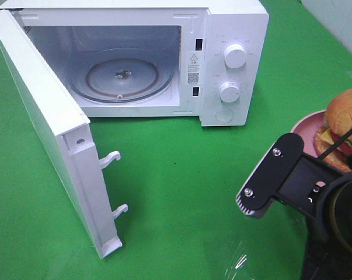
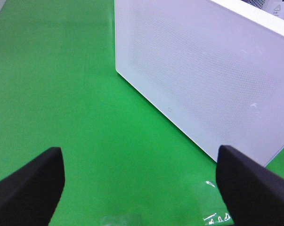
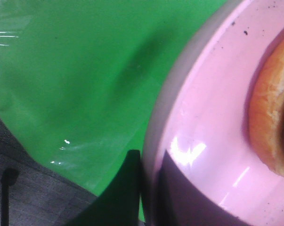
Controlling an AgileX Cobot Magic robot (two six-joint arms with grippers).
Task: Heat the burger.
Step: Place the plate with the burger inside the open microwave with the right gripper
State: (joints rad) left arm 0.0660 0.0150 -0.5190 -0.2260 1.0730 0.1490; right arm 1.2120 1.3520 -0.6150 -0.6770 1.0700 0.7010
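The burger (image 1: 345, 119), with a golden-brown bun, sits on a round pink plate (image 1: 307, 125) at the right edge of the green table. In the right wrist view the burger's bun edge (image 3: 269, 127) shows on the plate (image 3: 212, 117). My right gripper (image 3: 149, 193) is shut on the plate's rim, one finger outside it and one on the inside. In the exterior high view the right arm (image 1: 298, 186) hides that grip. My left gripper (image 2: 142, 197) hangs open and empty over the green cloth, beside the microwave door (image 2: 203, 70).
A white microwave (image 1: 231, 64) stands at the back with its door (image 1: 47, 128) swung wide toward the front left. Its glass turntable (image 1: 122, 79) is bare. Two door latch hooks (image 1: 111, 157) stick out to the right. Green cloth lies between microwave and plate.
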